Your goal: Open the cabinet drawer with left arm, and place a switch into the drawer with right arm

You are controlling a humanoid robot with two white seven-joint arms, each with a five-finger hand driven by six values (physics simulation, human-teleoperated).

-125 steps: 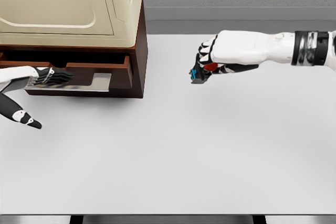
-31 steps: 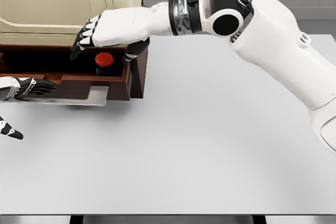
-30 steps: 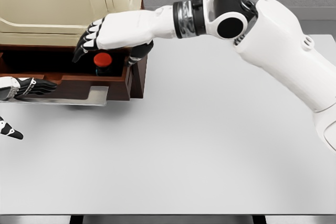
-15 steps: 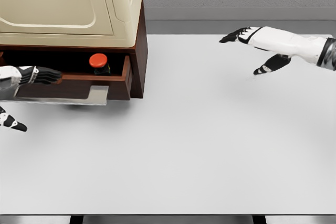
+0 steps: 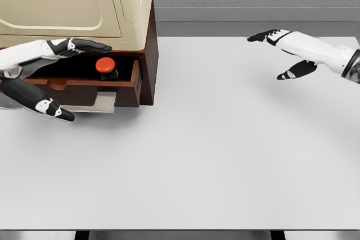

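Observation:
The switch point(image 5: 106, 66), a dark base with a red round button, stands inside the open drawer point(image 5: 84, 90) of the brown cabinet point(image 5: 147, 54), near the drawer's right end. My left hand point(image 5: 56, 77) is open in front of the drawer, fingers stretched above the opening and thumb down by the metal handle point(image 5: 104, 102); it holds nothing. Far off over the right side of the table, my right hand point(image 5: 284, 54) is open and empty.
A large cream appliance point(image 5: 73, 7) sits on top of the cabinet at the upper left. The white table point(image 5: 214, 150) spreads out in front, with a grey wall behind it.
My left hand rose from the drawer front and now spans the opening. The right hand let go of the switch in the drawer and pulled back to the far right.

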